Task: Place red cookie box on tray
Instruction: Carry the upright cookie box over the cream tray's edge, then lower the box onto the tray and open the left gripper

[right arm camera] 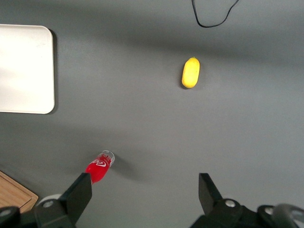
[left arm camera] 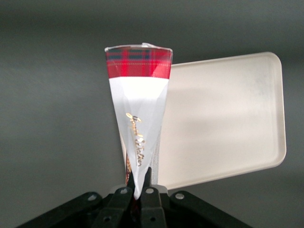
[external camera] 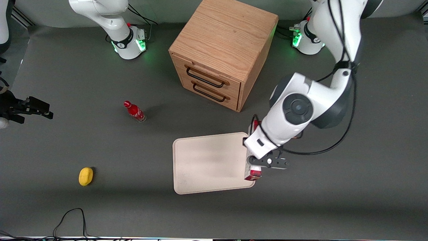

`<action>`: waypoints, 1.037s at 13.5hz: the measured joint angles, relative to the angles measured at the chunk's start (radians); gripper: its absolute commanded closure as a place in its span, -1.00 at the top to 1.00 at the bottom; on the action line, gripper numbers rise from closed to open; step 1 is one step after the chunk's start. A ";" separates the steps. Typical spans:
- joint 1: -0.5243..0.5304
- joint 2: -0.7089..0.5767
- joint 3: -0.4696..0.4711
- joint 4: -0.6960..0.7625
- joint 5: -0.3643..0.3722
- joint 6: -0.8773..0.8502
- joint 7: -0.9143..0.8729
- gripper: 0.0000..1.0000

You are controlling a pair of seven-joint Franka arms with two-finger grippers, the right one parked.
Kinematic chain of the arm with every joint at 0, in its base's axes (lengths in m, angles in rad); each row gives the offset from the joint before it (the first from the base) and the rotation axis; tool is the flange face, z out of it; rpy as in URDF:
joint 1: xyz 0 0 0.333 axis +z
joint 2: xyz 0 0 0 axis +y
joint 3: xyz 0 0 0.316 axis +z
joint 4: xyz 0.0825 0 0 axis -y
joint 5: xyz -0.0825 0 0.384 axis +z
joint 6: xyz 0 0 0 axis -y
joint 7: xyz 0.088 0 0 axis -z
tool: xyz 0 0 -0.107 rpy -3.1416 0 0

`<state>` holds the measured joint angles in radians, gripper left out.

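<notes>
Slim red cookie box (left arm camera: pixel 138 118) with a white patch and tartan end, held by the gripper (left arm camera: pixel 138 187). It hangs over the edge of the cream tray (external camera: pixel 207 164) nearest the working arm.

Even overhead light, soft shadows on the grey table (external camera: pixel 100 201), green glow by both arm bases.

The red cookie box (left arm camera: pixel 138 118), held in the end effector (left arm camera: pixel 138 192) beside the tray (left arm camera: pixel 228 114), carries gold cursive lettering on its white panel, too slanted to read with certainty. The small red bottle (external camera: pixel 134 111) bears white script, illegible.
</notes>
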<state>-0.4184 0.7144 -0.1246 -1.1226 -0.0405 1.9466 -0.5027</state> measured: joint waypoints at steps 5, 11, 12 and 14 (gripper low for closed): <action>-0.021 0.162 0.000 0.067 0.010 0.067 -0.174 -1.00; -0.051 0.222 0.001 0.072 0.100 0.071 -0.257 -1.00; -0.051 0.226 0.002 0.072 0.104 0.071 -0.261 -1.00; -0.051 0.232 0.002 0.072 0.106 0.072 -0.267 -1.00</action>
<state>-0.4698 0.9463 -0.1226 -1.0503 0.0655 2.0186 -0.7700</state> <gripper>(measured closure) 0.969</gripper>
